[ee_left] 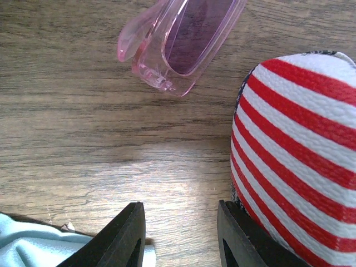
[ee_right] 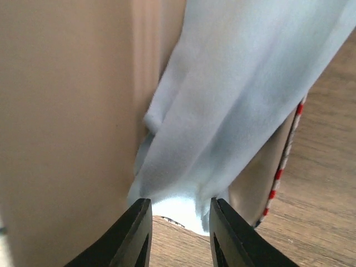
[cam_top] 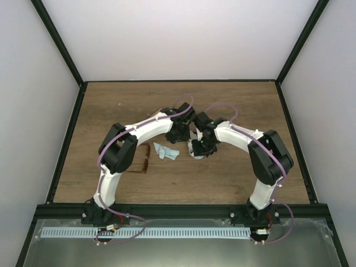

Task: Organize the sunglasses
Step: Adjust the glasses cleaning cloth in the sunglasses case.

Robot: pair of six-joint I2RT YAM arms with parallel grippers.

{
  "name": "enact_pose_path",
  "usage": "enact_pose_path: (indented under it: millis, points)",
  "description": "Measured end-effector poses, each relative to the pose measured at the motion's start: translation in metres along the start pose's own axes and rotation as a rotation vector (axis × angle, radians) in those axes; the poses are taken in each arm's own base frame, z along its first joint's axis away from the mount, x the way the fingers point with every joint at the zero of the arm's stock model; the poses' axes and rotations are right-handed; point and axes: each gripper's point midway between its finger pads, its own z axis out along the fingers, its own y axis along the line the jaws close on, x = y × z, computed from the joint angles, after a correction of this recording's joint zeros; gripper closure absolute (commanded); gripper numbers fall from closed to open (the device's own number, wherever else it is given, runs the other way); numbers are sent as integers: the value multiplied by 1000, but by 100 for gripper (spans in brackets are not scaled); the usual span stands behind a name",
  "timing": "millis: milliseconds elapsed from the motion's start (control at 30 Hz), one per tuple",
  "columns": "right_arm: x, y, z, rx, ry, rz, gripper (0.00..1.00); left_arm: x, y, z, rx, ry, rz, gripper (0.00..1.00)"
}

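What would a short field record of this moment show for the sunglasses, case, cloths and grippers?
brown sunglasses: on the table, untouched
pink sunglasses: on the wood, beyond the striped case
striped case: beside the left gripper
blue cloth: draped against an open case's tan lining
second blue cloth: loose on the table
left gripper: open over bare wood
right gripper: jaws apart, cloth end in the gap

I'm looking into a robot lab test cell, plain white panel walls (cam_top: 167, 33) boxing in a wood-grain table (cam_top: 250, 181), black frame posts (cam_top: 58, 40) running up the corners, white robot arms (cam_top: 147, 129) sitting bolted to a black rail (cam_top: 183, 211), slotted cable duct (cam_top: 183, 232) lying along the near edge.
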Motion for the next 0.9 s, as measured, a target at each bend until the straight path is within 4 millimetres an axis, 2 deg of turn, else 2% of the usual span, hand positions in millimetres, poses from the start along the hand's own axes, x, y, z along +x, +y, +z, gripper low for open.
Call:
enact_pose_path:
  millis: [233,433,667,733,800,900]
  points:
    - [-26,5,-20,14,-76,3,70,-2,0,0,3,-4,-3,62]
    - [-40,-9,-45,28,-157,60,70,-1,1,1,1,-3,-2,62]
    - [-74,-40,-70,10,-259,174,77,2,2,2,-5,4,1,62]
    - [-84,-47,-70,2,-266,197,74,2,2,2,-6,5,1,62]
    - [-93,-52,-66,-4,-267,214,64,2,2,2,-6,5,1,62]
    - [-99,-54,-52,-25,-237,217,61,2,2,2,-8,5,1,62]
